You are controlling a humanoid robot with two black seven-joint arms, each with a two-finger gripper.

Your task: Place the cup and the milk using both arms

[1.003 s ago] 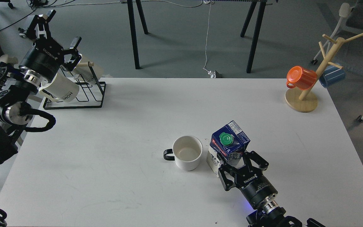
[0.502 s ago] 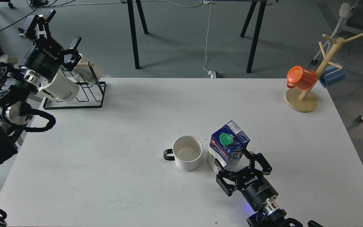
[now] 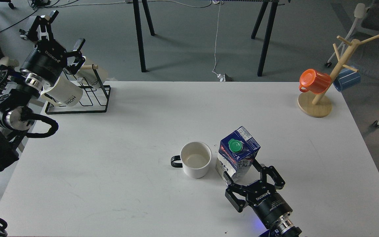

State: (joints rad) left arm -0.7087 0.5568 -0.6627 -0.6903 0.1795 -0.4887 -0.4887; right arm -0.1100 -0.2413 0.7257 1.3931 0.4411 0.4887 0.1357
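Observation:
The white cup (image 3: 195, 159) with a black loop handle on its left stands upright on the white table (image 3: 110, 148), near the front centre. The blue and white milk (image 3: 239, 153) carton with a green cap stands just right of it, almost touching. My right gripper (image 3: 243, 176) is open at the carton's near side. Its fingertips (image 3: 259, 165) sit by the carton's base without clamping it. My left gripper (image 3: 65, 29) is open and empty, raised high at the far left above a wire rack.
A black wire rack (image 3: 90, 98) with cream "HOME" mugs (image 3: 65, 92) stands at the table's back left, under my left arm. A wooden mug tree (image 3: 321, 95) holding an orange cup (image 3: 314, 80) and a blue cup (image 3: 347, 79) stands at the back right.
My right gripper has drawn back from the milk carton toward the table's near edge, staying open. The carton and cup stay standing. The left arm has not moved.

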